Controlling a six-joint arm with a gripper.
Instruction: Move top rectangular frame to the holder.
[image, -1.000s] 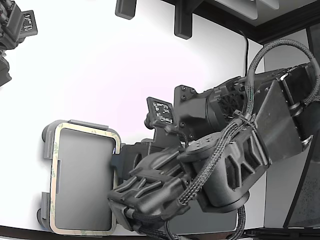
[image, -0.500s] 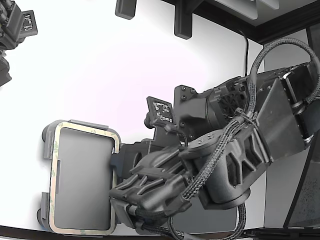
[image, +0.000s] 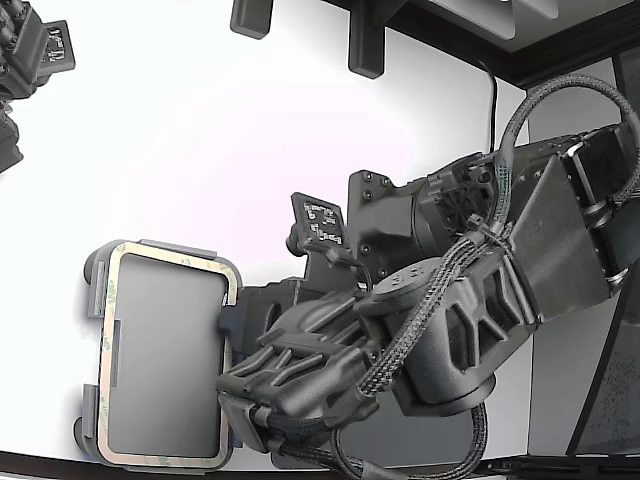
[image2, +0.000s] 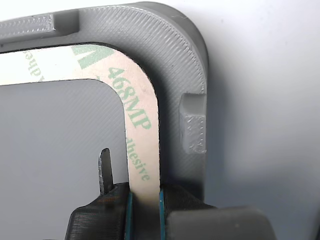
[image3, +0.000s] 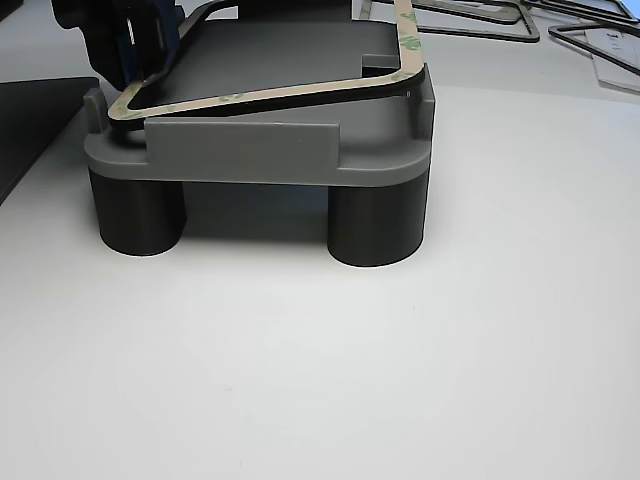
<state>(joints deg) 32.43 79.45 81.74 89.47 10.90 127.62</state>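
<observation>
**Thin frame being seated on the tray, one side pinched**

Exterior view: the thin beige-tan rounded-corner rectangular frame (image: 112, 300) with faint green mottling is lying over the light grey plastic tray holder (image: 92, 270) with raised edge tabs, low at the exterior view's left. The black gripper (image: 235, 405) is reaching in at the frame's side nearest the arm; its fingertips are hidden here.

Wrist view: the jaws are closing on one straight run of the frame (image2: 142, 145), just past a corner, one finger (image2: 107, 200) inside the outline and the other outside. Green print marks it as a paper-backed adhesive strip. It is probably very light, floppy and easily creased, so gripping a straight side near a corner looks sensible, and gently.

Other view: the frame (image3: 260, 95) is sitting tilted on the holder (image3: 250, 150), resting near one end and lifted at the side away from the gripper (image3: 135, 40), so it is not yet lying flat.
</observation>
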